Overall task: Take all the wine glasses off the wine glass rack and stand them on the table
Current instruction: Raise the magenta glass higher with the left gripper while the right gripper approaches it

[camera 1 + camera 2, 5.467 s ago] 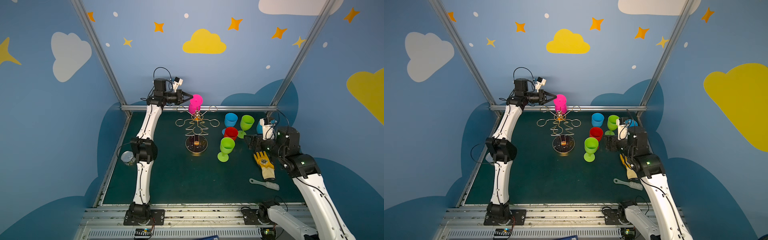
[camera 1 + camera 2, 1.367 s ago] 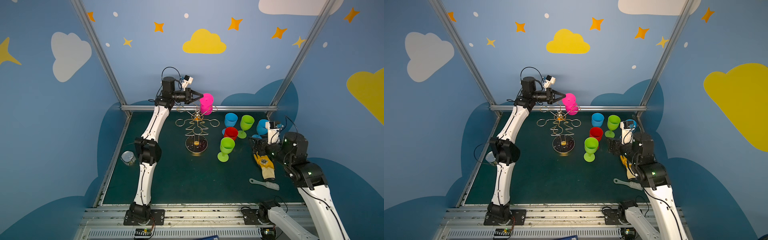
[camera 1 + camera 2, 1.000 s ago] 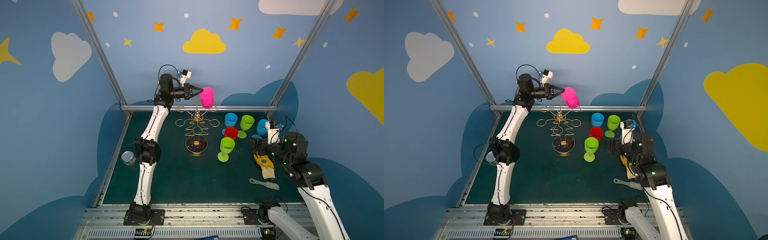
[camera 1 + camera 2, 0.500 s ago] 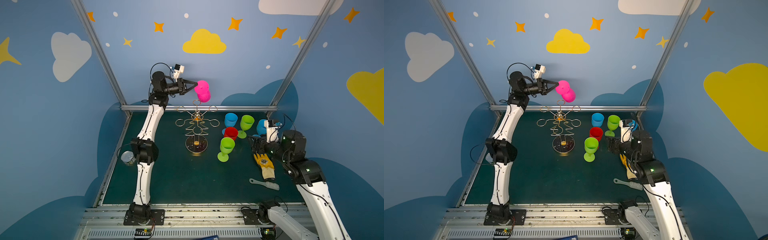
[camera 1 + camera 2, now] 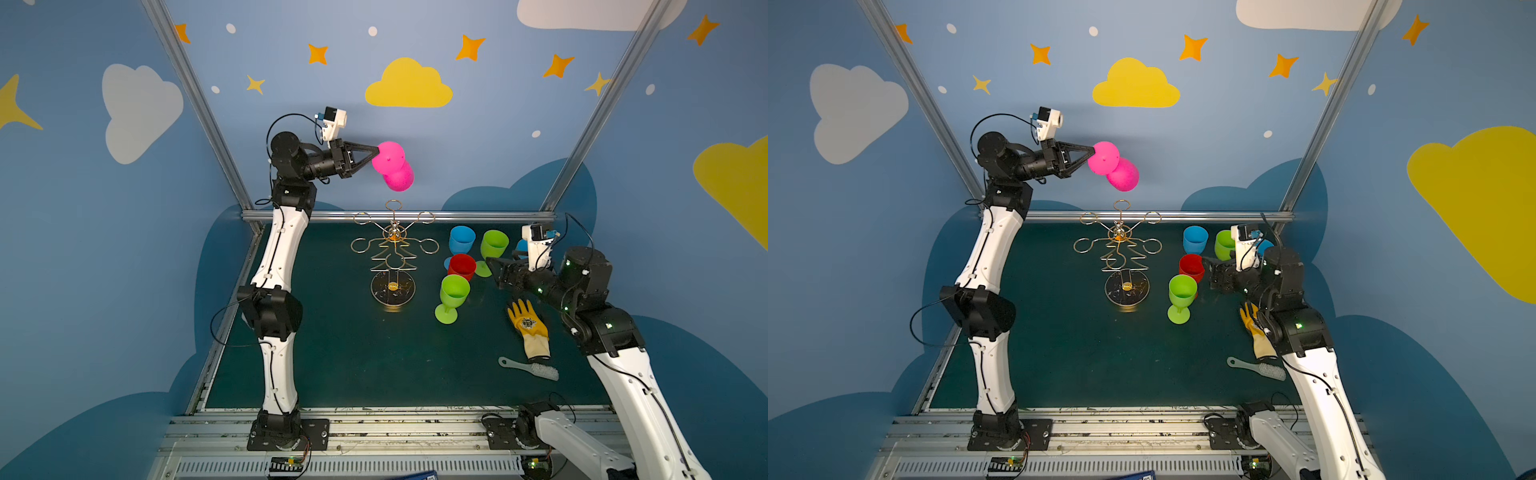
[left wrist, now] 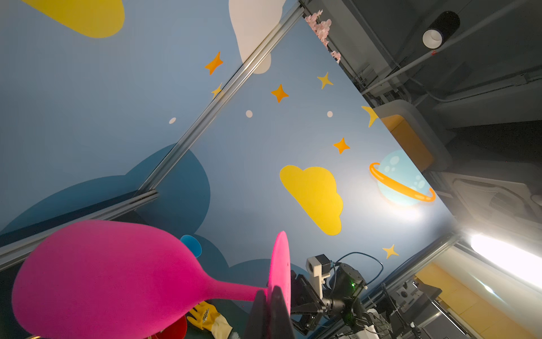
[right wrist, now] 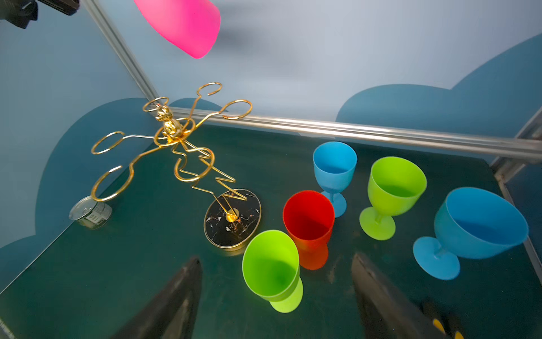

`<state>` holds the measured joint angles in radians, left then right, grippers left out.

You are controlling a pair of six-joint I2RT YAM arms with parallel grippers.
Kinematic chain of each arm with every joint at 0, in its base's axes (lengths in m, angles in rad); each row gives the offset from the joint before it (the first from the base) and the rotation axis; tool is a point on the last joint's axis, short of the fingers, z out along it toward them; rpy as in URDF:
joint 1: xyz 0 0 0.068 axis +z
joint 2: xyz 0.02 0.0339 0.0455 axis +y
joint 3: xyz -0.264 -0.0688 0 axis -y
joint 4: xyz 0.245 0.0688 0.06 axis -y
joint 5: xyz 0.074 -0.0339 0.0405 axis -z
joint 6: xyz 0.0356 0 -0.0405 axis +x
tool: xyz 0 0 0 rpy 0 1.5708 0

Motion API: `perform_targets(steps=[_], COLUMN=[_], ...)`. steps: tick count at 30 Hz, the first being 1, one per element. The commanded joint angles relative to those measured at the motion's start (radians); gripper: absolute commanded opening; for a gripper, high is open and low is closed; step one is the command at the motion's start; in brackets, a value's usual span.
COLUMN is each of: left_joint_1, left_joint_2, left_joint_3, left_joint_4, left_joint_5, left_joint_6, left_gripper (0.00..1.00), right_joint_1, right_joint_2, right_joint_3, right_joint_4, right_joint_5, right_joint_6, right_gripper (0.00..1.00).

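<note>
While left fingers [image 5: 362, 146] pinch glass [image 5: 398, 178], rack [image 5: 393, 246] well below.

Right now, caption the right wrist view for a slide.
Open right gripper faces five standing glasses beside bare wine glass rack.

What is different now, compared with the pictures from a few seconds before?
The left tool, shut on the pink wine glass, lifted it up off the wine glass rack; it is now tilted in the air above it. The rack and the glasses on the table stayed put.
</note>
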<state>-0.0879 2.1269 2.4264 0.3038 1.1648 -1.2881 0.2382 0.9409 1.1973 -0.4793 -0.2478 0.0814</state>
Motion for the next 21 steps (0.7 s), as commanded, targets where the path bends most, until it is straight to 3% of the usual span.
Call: perform_targets(steps=[1,12,21], left_joint_1=[0.017,0.024,0.025], left_joint_2=[-0.076,-0.356,-0.577], left_joint_3=[-0.049,-0.365,-0.630], left_joint_4=[0.063,0.157,0.136], left_joint_5=[0.059,0.086,0.081], left_joint_6=[-0.047,-0.074,-0.026], left_gripper=[0.03,0.03,0.03], right_joint_1=[0.013,0.186,0.260], right_joint_2=[0.027,0.133,0.157], right_joint_3=[0.035,0.129,0.095], right_joint_4=[0.127,0.251,0.453], right_joint_5=[-0.094,-0.119,-0.184], right_joint_6=[-0.015,-0.162,-0.255], right_gripper=[0.79,0.79,0.81])
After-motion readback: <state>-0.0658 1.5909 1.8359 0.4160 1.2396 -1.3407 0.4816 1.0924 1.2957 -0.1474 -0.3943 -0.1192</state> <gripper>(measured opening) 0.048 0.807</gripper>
